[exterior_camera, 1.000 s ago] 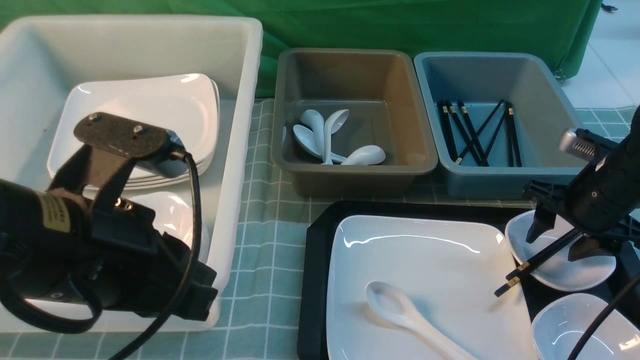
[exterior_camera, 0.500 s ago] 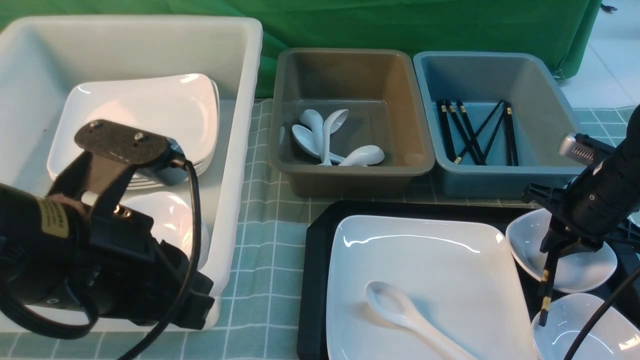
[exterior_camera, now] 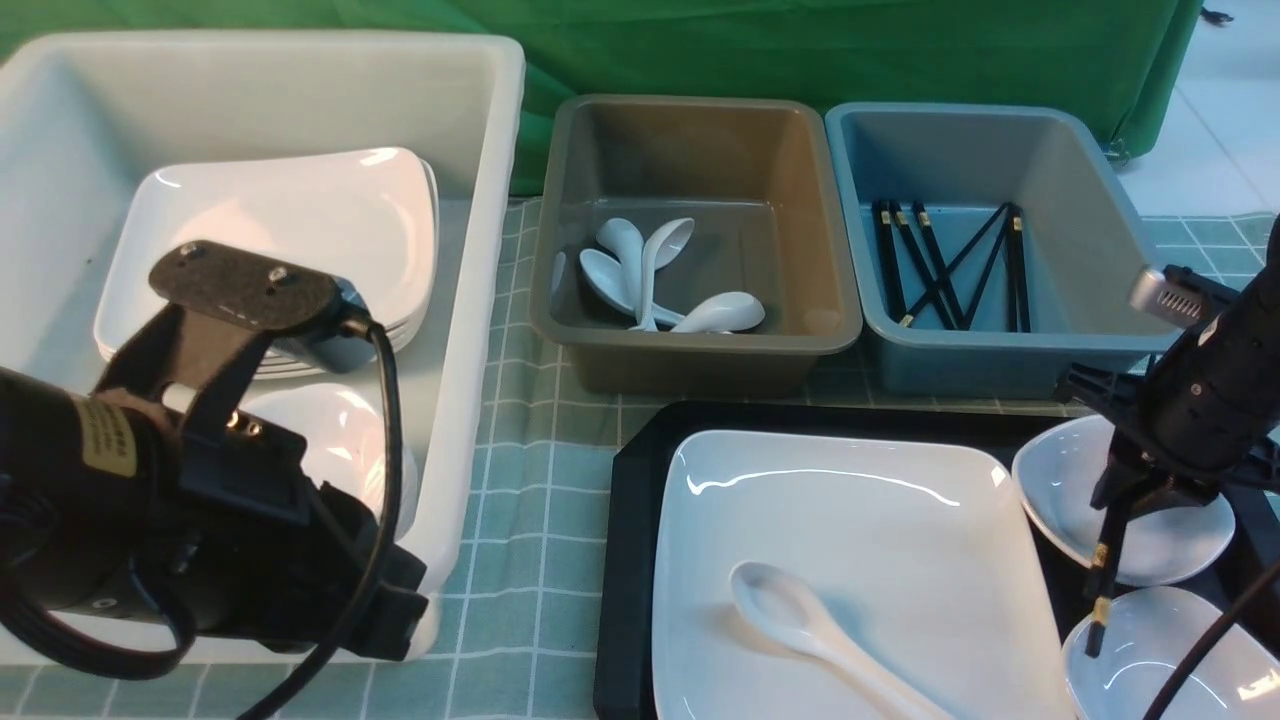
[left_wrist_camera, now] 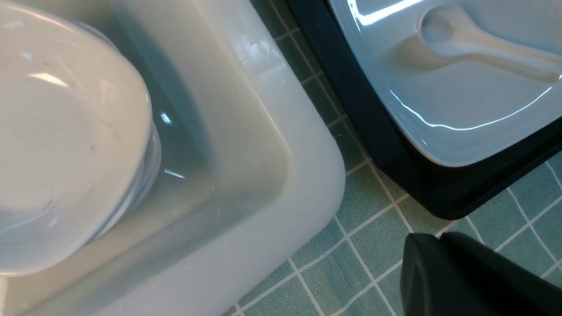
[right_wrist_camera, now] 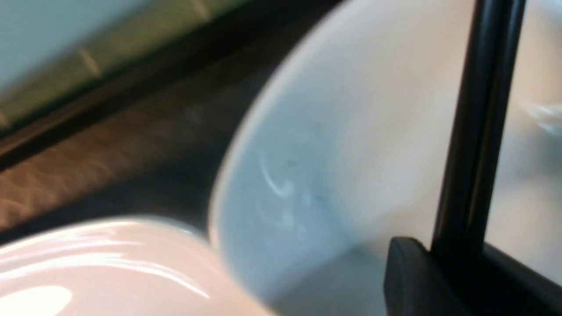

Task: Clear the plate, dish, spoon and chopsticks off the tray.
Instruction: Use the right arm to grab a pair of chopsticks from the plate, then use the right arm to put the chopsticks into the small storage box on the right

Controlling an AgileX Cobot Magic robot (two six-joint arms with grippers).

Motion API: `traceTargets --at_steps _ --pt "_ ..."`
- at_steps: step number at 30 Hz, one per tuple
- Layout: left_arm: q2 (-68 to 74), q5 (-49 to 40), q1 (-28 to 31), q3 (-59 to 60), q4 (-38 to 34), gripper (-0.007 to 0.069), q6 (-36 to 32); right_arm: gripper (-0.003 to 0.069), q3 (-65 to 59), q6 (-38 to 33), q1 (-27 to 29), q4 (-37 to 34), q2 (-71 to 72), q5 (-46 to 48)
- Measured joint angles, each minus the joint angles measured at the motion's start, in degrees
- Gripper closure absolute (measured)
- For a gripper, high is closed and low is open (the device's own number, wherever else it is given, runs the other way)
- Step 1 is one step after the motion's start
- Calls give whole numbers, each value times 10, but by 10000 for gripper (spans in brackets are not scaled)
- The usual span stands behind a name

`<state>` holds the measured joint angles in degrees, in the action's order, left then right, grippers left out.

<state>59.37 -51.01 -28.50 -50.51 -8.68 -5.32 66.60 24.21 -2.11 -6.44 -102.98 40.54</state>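
1. Left claw (left_wrist_camera: 443,263): nearest item. It hangs over the bench (exterior_camera: 530,480) between the near corner of the white bin (exterior_camera: 480,300) and the near-left corner of the tray (exterior_camera: 625,560). Its fingers are pressed together with nothing between them.
2. Tray: black, on the near-right part of the bench. Its near edge is out of frame.
3. Spoon (exterior_camera: 800,625): white, lying on the plate (exterior_camera: 850,500) toward the tray's near edge. The bowl points far-left and the handle runs near-right.
4. Plate: large white square covering the tray's left and middle.
5. Near dish (exterior_camera: 1170,660): small and white, by the tray's near-right corner, partly cut off by the frame.
6. Chopsticks (exterior_camera: 1103,560): black pair held nearly level with the gold-banded ends toward the near side. The near tips are at the near dish's left rim; whether they touch it cannot be told.
7. Right claw (exterior_camera: 1125,490): above the far dish (exterior_camera: 1060,480), pinching the chopsticks around their middle.
8. Far dish: small and white, at the tray's far-right corner, just beside the plate.
9. White bin: along the bench's left edge. It holds a dish stack (exterior_camera: 350,430) nearer and a plate stack (exterior_camera: 290,220) farther in.
10. Brown bin (exterior_camera: 690,360): just beyond the tray's far edge, holding several white spoons (exterior_camera: 650,270).
11. Blue bin (exterior_camera: 960,365): just beside the brown bin on its right, holding loose black sticks (exterior_camera: 950,265), some of them crossed.
12. Green backdrop (exterior_camera: 800,50): behind all the bins.
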Motion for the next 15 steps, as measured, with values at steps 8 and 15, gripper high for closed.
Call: traceTargets --at_steps 8,15 --pt "0 -4 0 0 0 616 0 524 0 3 44 11 19 29" --pt "0 -23 0 0 0 616 0 524 0 -13 121 60 62 33"
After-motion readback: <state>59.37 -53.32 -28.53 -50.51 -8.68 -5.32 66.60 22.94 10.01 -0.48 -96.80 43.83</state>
